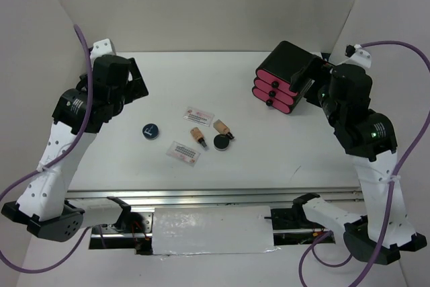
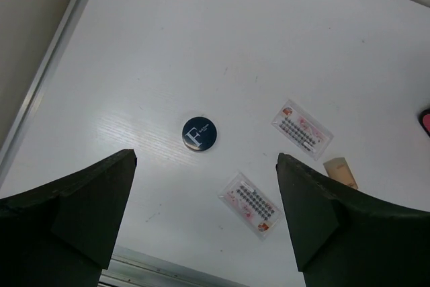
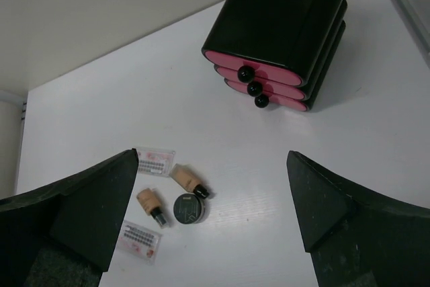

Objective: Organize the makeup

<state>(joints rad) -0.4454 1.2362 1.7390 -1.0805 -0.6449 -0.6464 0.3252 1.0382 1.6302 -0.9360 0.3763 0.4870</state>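
Observation:
The makeup lies mid-table: a round black compact (image 1: 150, 131) at the left, a second compact (image 1: 222, 142), two tan bottles with black caps (image 1: 197, 136) (image 1: 224, 128), and two white sachets (image 1: 199, 113) (image 1: 183, 152). The left wrist view shows the left compact (image 2: 199, 134), both sachets (image 2: 250, 203) (image 2: 302, 128) and part of one bottle (image 2: 340, 171). The right wrist view shows both bottles (image 3: 187, 180) (image 3: 150, 203), a compact (image 3: 189, 208) and both sachets (image 3: 155, 160) (image 3: 140, 240). My left gripper (image 2: 205, 220) is open and empty, raised at the left. My right gripper (image 3: 211, 223) is open and empty, raised by the box.
A black box with three pink drawers (image 1: 283, 77), all shut, lies at the back right; it also shows in the right wrist view (image 3: 279, 28). A metal rail (image 1: 215, 195) runs along the table's near edge. White walls enclose the back and sides.

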